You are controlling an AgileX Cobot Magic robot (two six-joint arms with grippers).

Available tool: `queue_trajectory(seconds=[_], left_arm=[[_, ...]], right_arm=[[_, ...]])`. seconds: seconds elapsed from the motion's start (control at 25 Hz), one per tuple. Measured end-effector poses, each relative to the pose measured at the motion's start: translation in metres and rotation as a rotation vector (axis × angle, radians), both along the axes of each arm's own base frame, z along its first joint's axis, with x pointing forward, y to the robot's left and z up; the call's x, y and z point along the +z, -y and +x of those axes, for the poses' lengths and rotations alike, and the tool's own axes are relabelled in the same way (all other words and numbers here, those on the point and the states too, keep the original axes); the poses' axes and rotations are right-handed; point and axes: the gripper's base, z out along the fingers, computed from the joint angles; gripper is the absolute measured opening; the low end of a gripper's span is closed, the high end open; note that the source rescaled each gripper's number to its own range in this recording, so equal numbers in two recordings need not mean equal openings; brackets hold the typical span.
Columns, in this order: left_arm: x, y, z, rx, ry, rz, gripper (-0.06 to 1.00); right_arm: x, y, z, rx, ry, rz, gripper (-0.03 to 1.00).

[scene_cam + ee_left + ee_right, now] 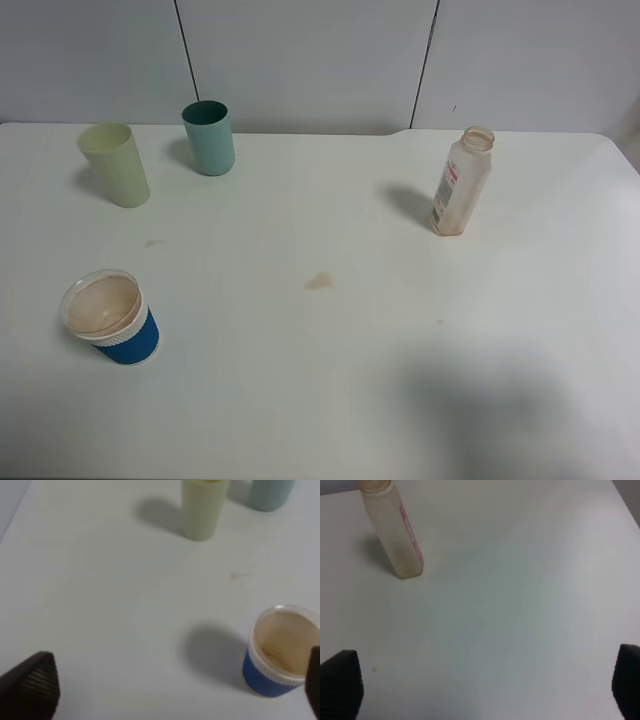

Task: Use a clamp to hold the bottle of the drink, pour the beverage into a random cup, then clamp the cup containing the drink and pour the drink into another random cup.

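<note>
The bottle [461,183] stands upright and uncapped at the back right of the table, translucent with a pink-red label; it also shows in the right wrist view [395,532], with only a brownish tint near its base. The pale yellow-green cup [115,165] [202,507] and the teal cup [209,138] [270,492] stand upright at the back left. What they hold is hidden. Both clamps are out of the high view. My left gripper [172,690] is open over bare table near the blue-sleeved cup. My right gripper [484,685] is open, well short of the bottle.
A squat white cup with a blue sleeve [110,318] [280,652] stands at the front left, brownish inside. A small brown spill [318,281] marks the white table [330,380] near its middle. A grey wall runs behind the table's back edge.
</note>
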Motion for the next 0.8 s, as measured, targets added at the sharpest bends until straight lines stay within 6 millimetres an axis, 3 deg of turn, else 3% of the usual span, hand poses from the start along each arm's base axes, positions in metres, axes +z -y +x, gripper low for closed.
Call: queue_trajectory(seconds=[0.8], left_arm=[[-0.0001, 0.0021, 0.0000, -0.034, -0.001, 0.017, 1.00]], right_arm=[[0.0000, 0.0000, 0.0000, 0.000, 0.000, 0.000, 1.00]])
